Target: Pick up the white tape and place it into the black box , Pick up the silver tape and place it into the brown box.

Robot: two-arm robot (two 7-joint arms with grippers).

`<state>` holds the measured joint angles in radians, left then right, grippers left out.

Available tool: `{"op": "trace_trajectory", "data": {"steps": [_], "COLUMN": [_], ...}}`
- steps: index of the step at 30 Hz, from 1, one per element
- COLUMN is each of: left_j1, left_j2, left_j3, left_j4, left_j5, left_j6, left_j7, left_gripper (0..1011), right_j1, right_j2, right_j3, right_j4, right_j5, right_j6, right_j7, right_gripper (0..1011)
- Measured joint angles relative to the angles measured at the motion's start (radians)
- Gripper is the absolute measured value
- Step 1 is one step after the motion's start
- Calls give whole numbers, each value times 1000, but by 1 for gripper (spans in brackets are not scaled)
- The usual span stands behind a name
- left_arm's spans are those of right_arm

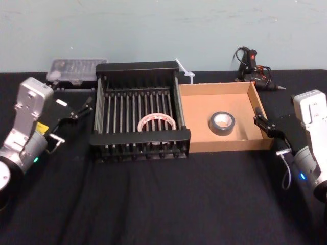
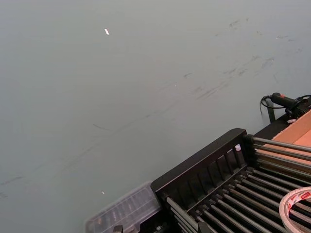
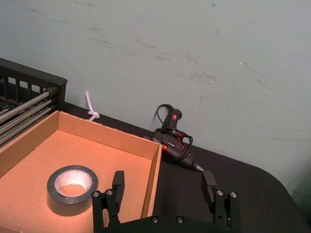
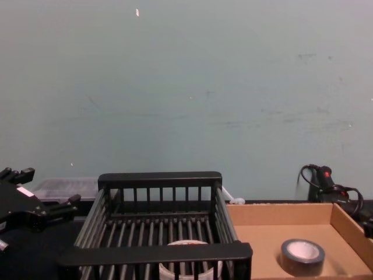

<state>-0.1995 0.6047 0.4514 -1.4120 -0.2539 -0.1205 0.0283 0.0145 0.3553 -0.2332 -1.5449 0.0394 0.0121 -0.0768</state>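
Placements both look done, so you have little left: white tape (image 1: pixel 157 122) lies inside the black box (image 1: pixel 140 136), silver tape (image 1: pixel 221 124) in the brown box (image 1: pixel 230 144) just right of it. Your left hand (image 1: pixel 83 108) hangs left of the black box, your right hand (image 3: pixel 163 180) at the brown box's right edge, both spread wide, empty.

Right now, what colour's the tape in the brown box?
The silver tape is dark grey; best in right wrist view.
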Motion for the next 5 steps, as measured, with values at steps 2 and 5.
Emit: {"op": "trace_trajectory", "data": {"steps": [2,5], "left_j1": [0,0], "left_j2": [0,0], "left_j3": [0,0], "left_j4": [0,0], "left_j5": [0,0], "left_j6": [0,0], "left_j7": [0,0], "left_gripper": [1001,1001], "right_j1": [0,0], "right_j2": [0,0], "right_j3": [0,0], "right_j4": [0,0], "right_j5": [0,0], "right_j6": [0,0], "right_j7": [0,0], "right_gripper": [1002,1002]}}
